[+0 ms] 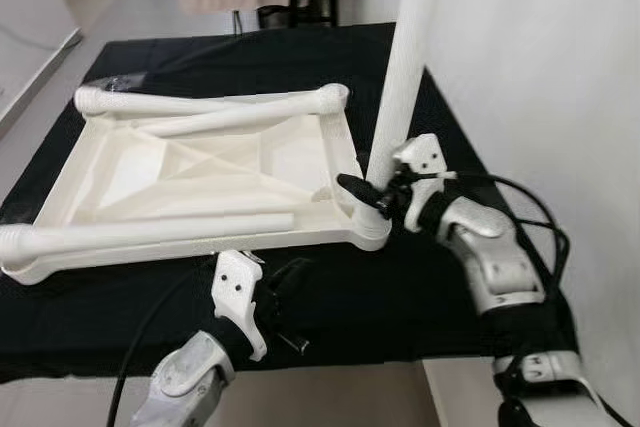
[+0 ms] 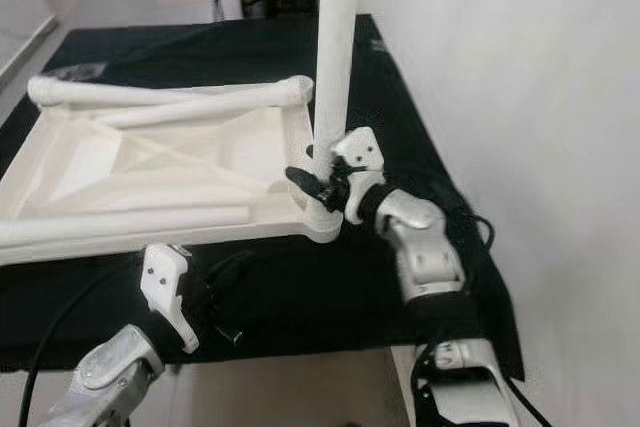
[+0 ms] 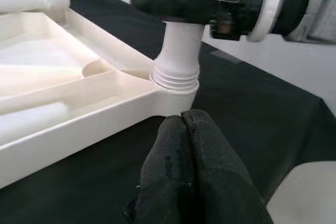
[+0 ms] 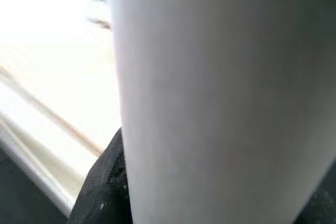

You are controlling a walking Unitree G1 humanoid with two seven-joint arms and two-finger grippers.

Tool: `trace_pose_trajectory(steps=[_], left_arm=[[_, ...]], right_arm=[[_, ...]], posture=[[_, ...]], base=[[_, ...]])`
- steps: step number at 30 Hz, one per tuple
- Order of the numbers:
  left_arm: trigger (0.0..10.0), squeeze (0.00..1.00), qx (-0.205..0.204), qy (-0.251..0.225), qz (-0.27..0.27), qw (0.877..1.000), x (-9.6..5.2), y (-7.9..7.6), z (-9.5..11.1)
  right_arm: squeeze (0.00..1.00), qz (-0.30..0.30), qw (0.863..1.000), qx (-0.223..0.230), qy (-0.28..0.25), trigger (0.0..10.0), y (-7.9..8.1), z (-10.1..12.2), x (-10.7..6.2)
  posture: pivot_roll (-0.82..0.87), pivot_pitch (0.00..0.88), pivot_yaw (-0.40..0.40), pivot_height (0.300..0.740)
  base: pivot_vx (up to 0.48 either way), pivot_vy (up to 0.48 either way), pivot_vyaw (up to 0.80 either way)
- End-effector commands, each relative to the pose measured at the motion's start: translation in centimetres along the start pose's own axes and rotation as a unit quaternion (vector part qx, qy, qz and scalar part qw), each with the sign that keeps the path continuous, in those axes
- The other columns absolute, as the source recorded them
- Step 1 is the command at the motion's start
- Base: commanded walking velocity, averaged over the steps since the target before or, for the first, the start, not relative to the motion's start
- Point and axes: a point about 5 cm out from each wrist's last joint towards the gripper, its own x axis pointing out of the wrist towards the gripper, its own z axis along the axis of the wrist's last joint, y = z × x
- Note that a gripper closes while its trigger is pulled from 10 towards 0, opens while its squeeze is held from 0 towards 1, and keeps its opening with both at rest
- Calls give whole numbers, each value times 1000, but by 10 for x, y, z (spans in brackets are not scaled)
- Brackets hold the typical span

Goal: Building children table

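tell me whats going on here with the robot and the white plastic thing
The robot is putting together a child's table. The white tabletop lies upside down on a black cloth. The right pincer grips an upright leg just above its threaded base at the near right corner socket. The left pincer, shut and empty, hovers just before that corner. Three other legs lie loose on the tabletop.

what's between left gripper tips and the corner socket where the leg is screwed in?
Only bare black cloth: in the left wrist view the left gripper, shut, sits just short of the corner socket.
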Motion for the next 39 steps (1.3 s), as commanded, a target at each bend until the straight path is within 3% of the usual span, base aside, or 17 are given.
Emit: trace_pose_trajectory(steps=[1,9,10,12,13,15,18,21,22,23,24,27,30,34,35,39], left_arm=[[10000,0,-2,11,-1,1000,-1,4,-3],[10000,0,-3,9,3,1000,0,4,-3],[10000,0,-1,10,6,1000,-1,4,-3],[10000,0,2,12,7,1000,-2,4,-3],[10000,0,5,14,6,1000,-3,3,-4],[10000,0,15,27,-15,999,-5,-2,-6],[10000,0,19,29,-19,999,-5,-3,-7],[10000,0,22,31,-18,999,-7,-4,-8],[10000,0,22,30,-12,999,-7,-4,-8],[10000,0,24,26,-4,999,-6,-2,-5],[10000,0,32,18,10,999,-3,2,0],[10000,0,40,16,22,999,-2,4,2],[10000,0,41,14,20,999,-4,1,2],[10000,0,39,24,21,999,-11,-1,-3],[10000,0,39,33,23,998,-19,-5,-7],[10000,0,33,42,23,998,-25,-10,-15]], right_arm=[[0,-58,995,5,87,0,6,-31,-8],[0,-35,996,6,77,0,17,-27,0],[0,-36,996,6,75,10000,15,-25,2],[0,-35,997,15,67,10000,15,-20,2],[1000,-26,997,15,66,10000,13,-15,2],[1000,-23,998,3,52,10000,-5,1,9],[1000,-23,999,-1,47,10000,-7,5,10],[1000,25,1000,14,9,10000,-7,18,15],[875,79,997,9,-15,10000,-2,24,15],[98,136,990,2,-34,10000,3,30,14],[0,245,968,-10,-58,10000,14,35,8],[0,287,957,-14,-49,10000,16,30,5],[0,324,946,-23,-7,10000,8,14,9],[0,332,943,11,0,10000,-4,15,21],[0,350,937,7,2,10000,-6,17,22],[0,377,926,3,6,10000,-6,17,24]], posture=[[2,146,20,740],[10,145,5,740],[11,147,6,740],[9,149,5,740],[9,150,4,740],[12,143,0,740],[12,143,0,740],[12,139,-1,740],[18,133,-3,740],[20,130,-3,740],[34,119,0,740],[47,115,2,740],[74,119,-6,740],[91,114,-19,740],[104,102,-42,740],[130,79,-90,740]], base=[[0,0,0],[0,0,0],[0,0,0],[0,0,0],[0,0,0],[0,0,0],[0,0,0],[0,0,0],[0,0,0],[0,0,0],[0,0,0],[0,0,0],[0,0,0],[0,0,0],[0,0,0],[0,0,0]])
